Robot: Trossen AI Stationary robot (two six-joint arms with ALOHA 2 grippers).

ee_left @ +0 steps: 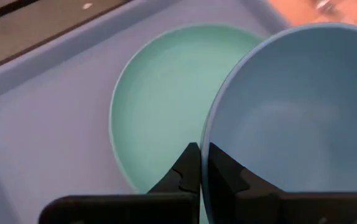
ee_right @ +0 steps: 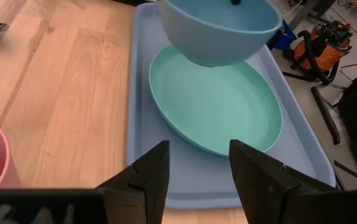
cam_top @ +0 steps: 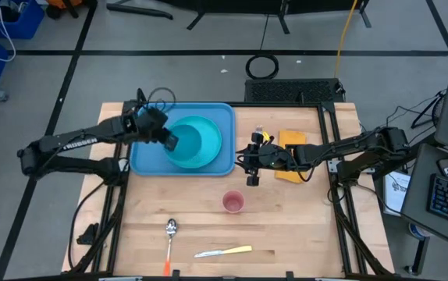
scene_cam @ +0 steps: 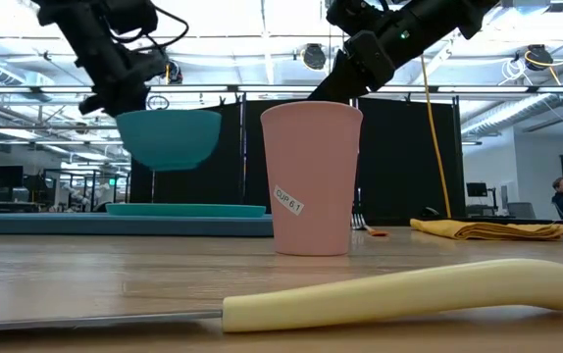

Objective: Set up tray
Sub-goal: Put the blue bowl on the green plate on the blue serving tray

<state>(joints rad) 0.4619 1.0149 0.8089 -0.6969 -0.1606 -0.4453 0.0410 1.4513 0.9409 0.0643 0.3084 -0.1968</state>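
Pink cup (cam_top: 233, 203), spoon (cam_top: 171, 229), knife (cam_top: 222, 251), yellow cloth (cam_top: 291, 144), fork (cam_top: 258, 134) on table (cam_top: 302, 234).

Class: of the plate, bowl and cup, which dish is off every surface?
The teal bowl: the left gripper holds it above the plate; the pink cup stands on wood.

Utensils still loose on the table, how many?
3: a spoon and a knife near the front edge, and a fork beside the yellow napkin. None looks hidden.

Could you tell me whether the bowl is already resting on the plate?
No, the bowl hangs clear above the plate, its rim pinched by the left gripper.
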